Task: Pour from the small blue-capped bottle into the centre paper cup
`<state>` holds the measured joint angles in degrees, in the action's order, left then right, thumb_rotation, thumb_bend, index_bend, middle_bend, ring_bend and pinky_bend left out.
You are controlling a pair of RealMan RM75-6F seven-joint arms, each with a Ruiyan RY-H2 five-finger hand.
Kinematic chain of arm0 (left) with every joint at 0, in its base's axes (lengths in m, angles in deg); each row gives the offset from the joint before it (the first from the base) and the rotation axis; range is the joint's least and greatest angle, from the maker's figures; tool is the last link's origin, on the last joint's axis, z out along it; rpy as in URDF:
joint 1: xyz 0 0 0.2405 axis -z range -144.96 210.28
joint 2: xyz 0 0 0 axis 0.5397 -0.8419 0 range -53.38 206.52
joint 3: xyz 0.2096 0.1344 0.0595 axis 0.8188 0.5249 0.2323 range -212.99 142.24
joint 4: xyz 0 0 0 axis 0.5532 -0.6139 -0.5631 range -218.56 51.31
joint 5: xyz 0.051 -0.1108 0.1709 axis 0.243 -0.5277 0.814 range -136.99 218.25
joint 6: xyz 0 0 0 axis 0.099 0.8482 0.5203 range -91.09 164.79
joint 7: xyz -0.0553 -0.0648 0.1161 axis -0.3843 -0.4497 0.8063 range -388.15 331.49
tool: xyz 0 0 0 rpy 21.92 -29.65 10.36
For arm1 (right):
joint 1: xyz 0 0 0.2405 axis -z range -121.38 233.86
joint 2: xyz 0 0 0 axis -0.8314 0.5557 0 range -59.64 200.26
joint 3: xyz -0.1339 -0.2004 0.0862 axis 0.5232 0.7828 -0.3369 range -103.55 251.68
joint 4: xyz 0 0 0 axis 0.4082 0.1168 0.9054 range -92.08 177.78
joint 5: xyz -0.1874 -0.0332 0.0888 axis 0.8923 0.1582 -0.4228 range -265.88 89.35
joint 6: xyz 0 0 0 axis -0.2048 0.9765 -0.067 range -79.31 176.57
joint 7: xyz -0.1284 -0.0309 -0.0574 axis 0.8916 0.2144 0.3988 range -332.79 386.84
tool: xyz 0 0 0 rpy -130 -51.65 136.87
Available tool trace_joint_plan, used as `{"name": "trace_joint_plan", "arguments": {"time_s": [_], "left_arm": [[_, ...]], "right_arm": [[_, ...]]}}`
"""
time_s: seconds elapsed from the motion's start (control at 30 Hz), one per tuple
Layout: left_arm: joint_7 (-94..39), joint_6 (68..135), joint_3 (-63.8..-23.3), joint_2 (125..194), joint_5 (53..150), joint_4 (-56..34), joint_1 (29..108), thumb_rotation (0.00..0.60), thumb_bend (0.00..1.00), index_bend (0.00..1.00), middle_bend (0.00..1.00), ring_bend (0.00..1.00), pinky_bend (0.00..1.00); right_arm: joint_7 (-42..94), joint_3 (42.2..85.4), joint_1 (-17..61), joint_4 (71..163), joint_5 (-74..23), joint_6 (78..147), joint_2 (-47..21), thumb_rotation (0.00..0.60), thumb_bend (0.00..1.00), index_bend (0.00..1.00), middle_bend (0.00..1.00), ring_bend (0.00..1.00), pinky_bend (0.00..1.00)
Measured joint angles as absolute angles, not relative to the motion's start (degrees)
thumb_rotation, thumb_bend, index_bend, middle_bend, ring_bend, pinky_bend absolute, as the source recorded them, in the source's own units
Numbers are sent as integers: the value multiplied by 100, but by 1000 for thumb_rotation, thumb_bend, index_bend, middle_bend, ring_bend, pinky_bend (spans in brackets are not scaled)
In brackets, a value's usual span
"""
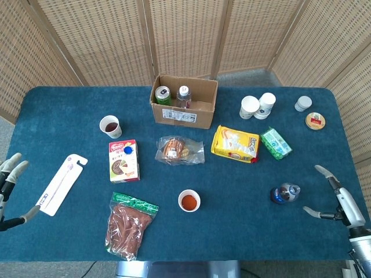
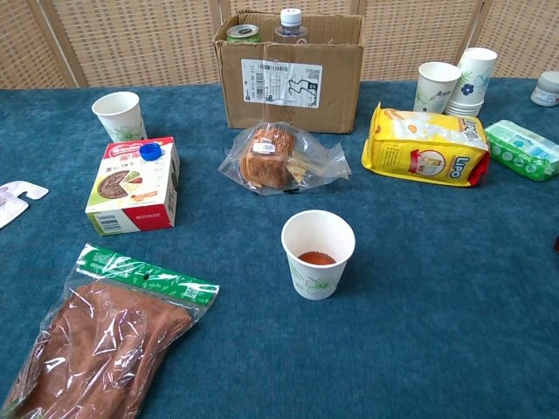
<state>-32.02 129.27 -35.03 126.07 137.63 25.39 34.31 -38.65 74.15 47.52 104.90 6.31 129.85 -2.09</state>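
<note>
Table (image 2: 454, 332) covered in matt, napped blue cloth; backdrop of woven cane screens (image 1: 185, 35) in wooden frames. Corrugated brown cardboard box (image 2: 288, 83), matt, holding a glossy metal can (image 2: 243, 33) and a clear plastic bottle (image 2: 289, 24); white matt paper cup (image 2: 317, 254) with printed leaf pattern. Glossy clear plastic wraps the pastry bag (image 2: 284, 161) and the brown cloth pack (image 2: 96, 345), the yellow snack bag (image 2: 428, 144) is shiny film, and the small carton (image 2: 133, 185) is smooth printed card.
</note>
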Motion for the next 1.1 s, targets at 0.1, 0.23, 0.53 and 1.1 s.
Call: {"name": "trace_joint_plan", "arguments": {"time_s": [0.1, 0.23, 0.53, 1.1], "left_arm": [[-3146, 12927, -3498, 12630, 13772, 2564, 3424, 600, 246, 0, 0, 0, 0], [-3042, 12902, -3493, 12660, 13767, 2601, 3424, 600, 247, 0, 0, 0, 0], [-2788, 12845, -3511, 12735, 13683, 2697, 3426, 600, 247, 0, 0, 0, 0], [-2389, 12731, -3548, 12848, 13566, 2854, 3455, 600, 247, 0, 0, 0, 0]], "right_arm": [[-4123, 7484, 4714, 10265, 686, 13002, -339, 600, 0, 0, 0, 0, 0], [-4412, 7548, 4636, 9952, 741, 13015, -514, 600, 0, 0, 0, 0, 0], [-4792, 7748, 4492, 9385, 867, 12966, -842, 600, 0, 0, 0, 0, 0], [-5446, 8001, 4249, 8506, 965, 12841, -1203, 600, 0, 0, 0, 0, 0]]}}
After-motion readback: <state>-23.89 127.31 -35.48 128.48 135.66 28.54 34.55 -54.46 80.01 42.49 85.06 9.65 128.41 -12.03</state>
